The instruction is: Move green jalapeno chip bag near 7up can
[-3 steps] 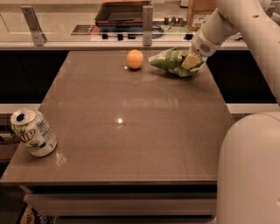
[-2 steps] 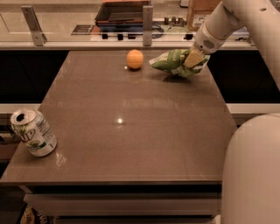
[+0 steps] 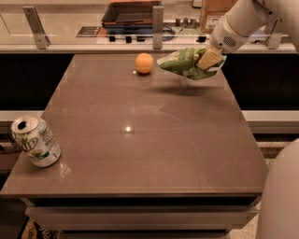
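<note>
The green jalapeno chip bag (image 3: pixel 184 63) is crinkled light-green foil and hangs a little above the far right part of the brown table (image 3: pixel 154 135), casting a shadow below it. My gripper (image 3: pixel 208 59) is shut on the bag's right end, with the white arm reaching in from the upper right. The 7up can (image 3: pixel 35 141) is silver-white with green lettering and stands upright near the table's front left corner, far from the bag.
An orange ball-shaped fruit (image 3: pixel 144 63) lies on the far part of the table, just left of the bag. A counter with a dark tray (image 3: pixel 133 13) and metal posts runs behind. The robot's white body (image 3: pixel 280 200) fills the lower right.
The bag has been lifted off the table and now hangs in the air. The gripper has risen with it. The can and the fruit have not moved.
</note>
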`<state>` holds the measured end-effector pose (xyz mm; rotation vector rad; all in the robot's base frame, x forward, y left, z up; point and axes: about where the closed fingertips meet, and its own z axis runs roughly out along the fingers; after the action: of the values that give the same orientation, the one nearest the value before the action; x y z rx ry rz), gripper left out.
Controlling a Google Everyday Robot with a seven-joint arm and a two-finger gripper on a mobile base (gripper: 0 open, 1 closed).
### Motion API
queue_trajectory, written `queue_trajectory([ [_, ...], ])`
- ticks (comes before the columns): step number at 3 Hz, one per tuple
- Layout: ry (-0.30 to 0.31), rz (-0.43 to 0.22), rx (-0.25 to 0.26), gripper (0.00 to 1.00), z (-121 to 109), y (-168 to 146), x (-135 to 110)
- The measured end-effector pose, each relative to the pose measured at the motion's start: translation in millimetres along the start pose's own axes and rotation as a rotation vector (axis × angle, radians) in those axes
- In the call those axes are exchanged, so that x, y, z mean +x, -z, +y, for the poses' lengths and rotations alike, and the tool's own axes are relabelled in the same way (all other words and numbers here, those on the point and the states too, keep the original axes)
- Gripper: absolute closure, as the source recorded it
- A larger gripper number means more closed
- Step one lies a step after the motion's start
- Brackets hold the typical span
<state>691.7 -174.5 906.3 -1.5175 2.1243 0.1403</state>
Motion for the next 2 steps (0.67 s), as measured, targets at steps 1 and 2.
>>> queue_trajectory([
  [1, 0.015, -0.008, -0.028, 1.0, 26, 10, -12],
  [2, 0.046, -0.026, -0.063, 1.0, 64, 17, -26],
])
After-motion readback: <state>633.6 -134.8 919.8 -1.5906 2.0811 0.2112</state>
